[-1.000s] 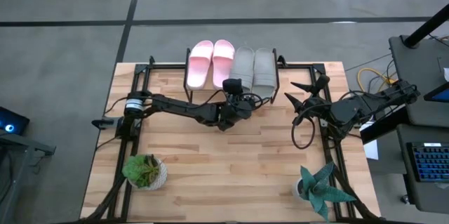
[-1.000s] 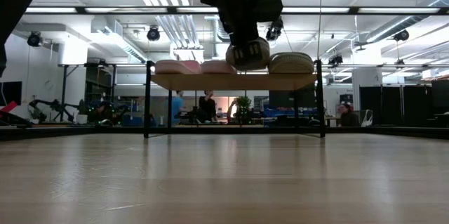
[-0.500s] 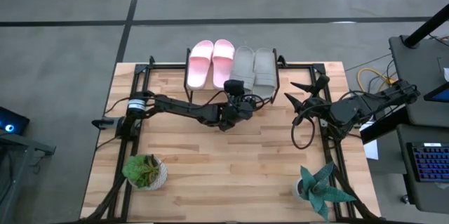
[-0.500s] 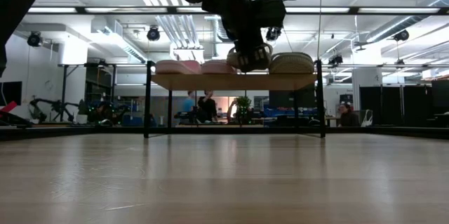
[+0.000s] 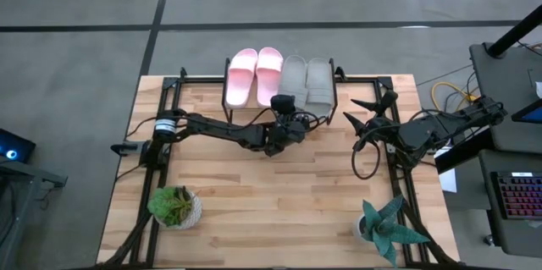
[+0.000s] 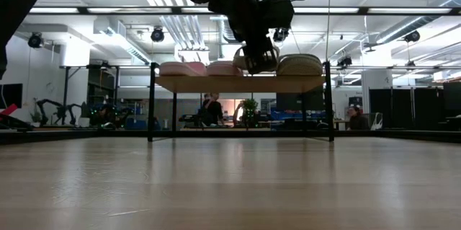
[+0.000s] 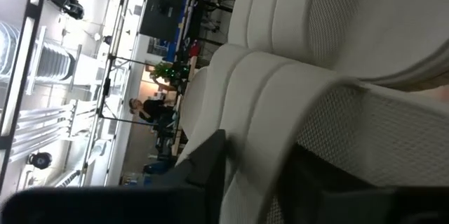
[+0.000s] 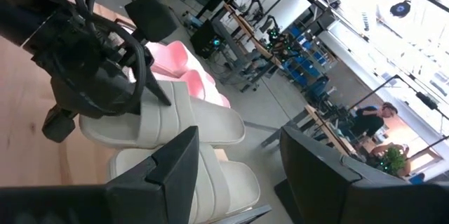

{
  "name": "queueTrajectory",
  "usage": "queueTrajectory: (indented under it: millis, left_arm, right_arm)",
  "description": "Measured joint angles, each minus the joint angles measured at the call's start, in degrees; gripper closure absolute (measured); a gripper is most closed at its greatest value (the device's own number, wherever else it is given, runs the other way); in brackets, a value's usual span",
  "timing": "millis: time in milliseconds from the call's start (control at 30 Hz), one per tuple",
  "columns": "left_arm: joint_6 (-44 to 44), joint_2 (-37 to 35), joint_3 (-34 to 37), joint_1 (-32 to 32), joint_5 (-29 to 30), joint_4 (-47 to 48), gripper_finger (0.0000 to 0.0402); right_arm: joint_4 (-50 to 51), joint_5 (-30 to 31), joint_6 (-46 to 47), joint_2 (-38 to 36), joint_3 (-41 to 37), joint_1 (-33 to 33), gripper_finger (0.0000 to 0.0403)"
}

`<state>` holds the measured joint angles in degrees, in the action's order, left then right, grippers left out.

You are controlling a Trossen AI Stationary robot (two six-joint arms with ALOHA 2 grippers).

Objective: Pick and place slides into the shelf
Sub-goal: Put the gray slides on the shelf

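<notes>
At the near left of the wooden worktop point(image 5: 254, 211) a small potted plant point(image 5: 175, 206) is seen. The left arm is stretched from the worktop's left edge toward the shelf point(image 5: 279, 101) at the far middle, and the left claw point(image 5: 284, 118) is placed at the near end of the inner grey slide point(image 5: 293, 81). In the left wrist view one dark finger point(image 7: 203, 164) is seen lying against that slide's strap, yet whether the claw is clamped on it or standing apart cannot be told. In the low view the left claw point(image 6: 259, 53) is seen at the level of the shelf top, against the slide's near end.

On the shelf four slides are lined up side by side: two pink slides point(image 5: 252, 75) to the left, then the inner grey slide, then the outer grey slide point(image 5: 318, 80) to the right.

The right arm is held over the worktop's right edge, well apart from the shelf, and the right claw point(image 5: 370, 109) is seen with its fingers apart and nothing between them. A spiky potted plant point(image 5: 385, 223) is seen at the near right corner.
</notes>
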<state>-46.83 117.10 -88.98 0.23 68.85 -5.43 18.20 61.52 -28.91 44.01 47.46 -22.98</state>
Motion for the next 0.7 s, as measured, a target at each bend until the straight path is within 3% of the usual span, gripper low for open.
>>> queueTrajectory:
  millis: [367, 700]
  left_arm:
    - [-1.4, -1.9, -0.2, -0.1, -0.3, 0.3, 0.0155]
    - [-3.6, -2.8, -0.1, -0.2, -0.2, 0.5, 0.0132]
  right_arm:
    - [0.0, 0.0, 0.0, 0.0, 0.0, 0.0, 0.0213]
    - [0.0, 0.0, 0.0, 0.0, 0.0, 0.0, 0.0213]
